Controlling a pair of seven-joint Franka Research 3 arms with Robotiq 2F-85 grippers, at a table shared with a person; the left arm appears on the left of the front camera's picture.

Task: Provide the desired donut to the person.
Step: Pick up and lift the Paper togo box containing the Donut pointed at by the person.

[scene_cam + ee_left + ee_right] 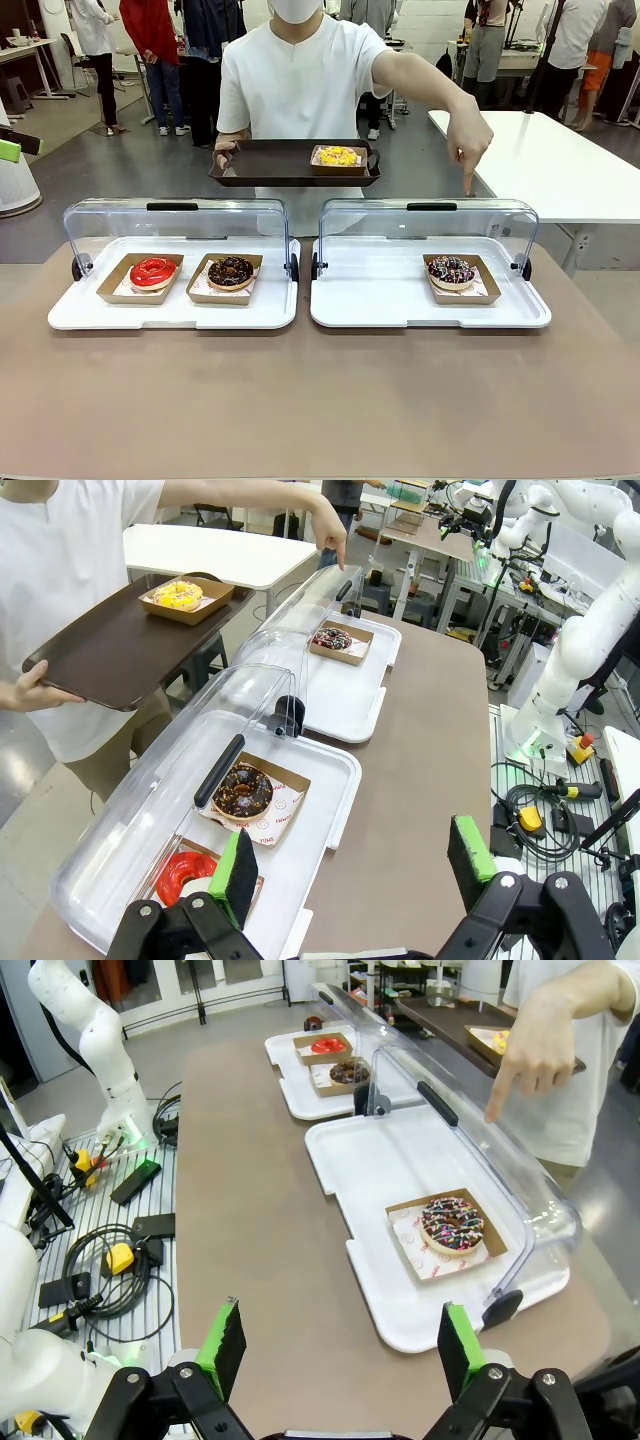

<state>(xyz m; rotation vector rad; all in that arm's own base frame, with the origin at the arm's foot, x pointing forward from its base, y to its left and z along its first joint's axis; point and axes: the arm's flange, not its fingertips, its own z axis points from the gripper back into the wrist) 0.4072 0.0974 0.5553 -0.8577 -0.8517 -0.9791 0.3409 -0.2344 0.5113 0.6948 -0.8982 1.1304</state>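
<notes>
Your right end effector [340, 1345] and left end effector [352, 865] are both released and empty. The person's hand [468, 135] points down at the sprinkled donut [451, 270], which sits in its cardboard tray [463, 299] on the right display tray [370, 290], with the lid [430, 225] raised. Reach in from the near side with the right arm and pinch the cardboard wall, not the icing. The donut lies flat, hole up, with no heading. Its cardboard tray looks slightly longer across the worktop [320, 400].
</notes>
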